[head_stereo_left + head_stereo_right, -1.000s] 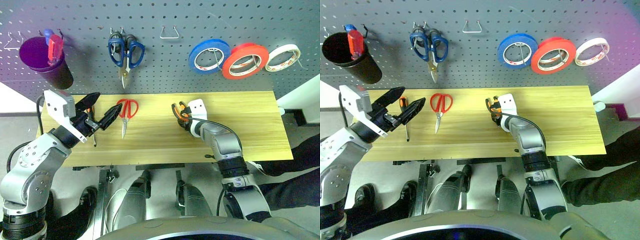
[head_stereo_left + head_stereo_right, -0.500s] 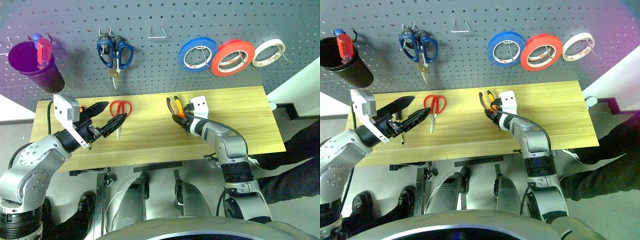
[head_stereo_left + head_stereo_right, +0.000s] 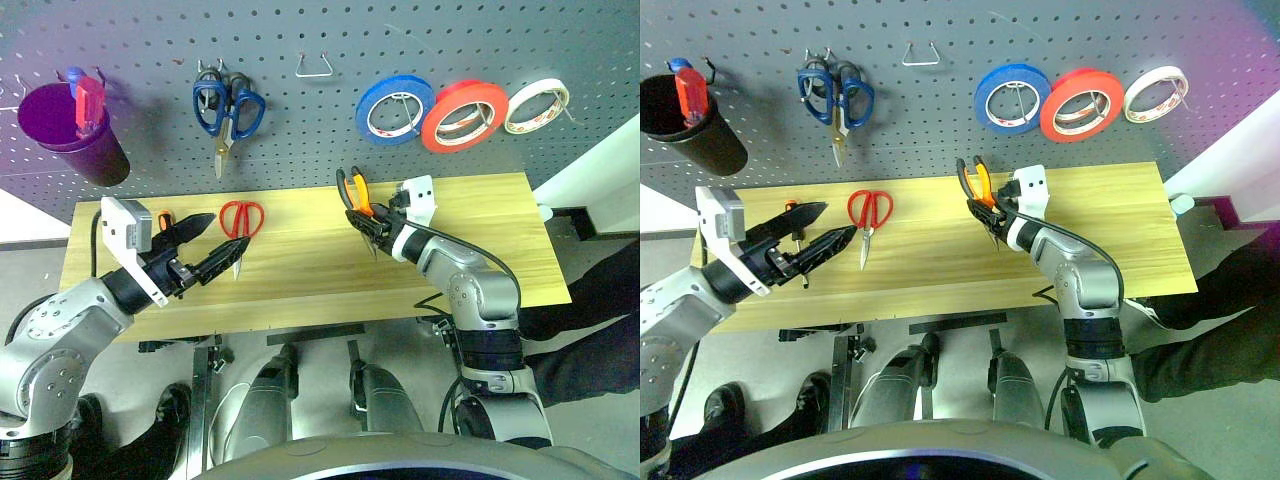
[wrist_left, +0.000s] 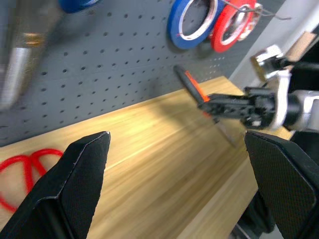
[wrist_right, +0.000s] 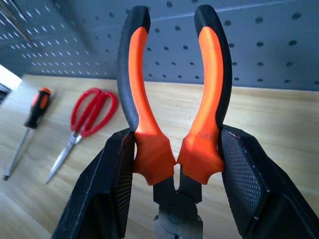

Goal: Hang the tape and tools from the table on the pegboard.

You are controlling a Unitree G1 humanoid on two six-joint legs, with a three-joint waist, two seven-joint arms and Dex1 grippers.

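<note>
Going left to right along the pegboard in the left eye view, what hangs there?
Purple cup → blue-handled scissors → bare wire hook → blue tape roll → red-orange tape ring → cream-white tape roll.

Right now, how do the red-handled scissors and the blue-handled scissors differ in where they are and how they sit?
The red-handled scissors lie flat on the table, untouched; the blue-handled scissors hang from a hook on the pegboard. The red pair's handles face the pegboard with the blades pointing away from it; the blue pair's blades point down. Both are closed.
</note>
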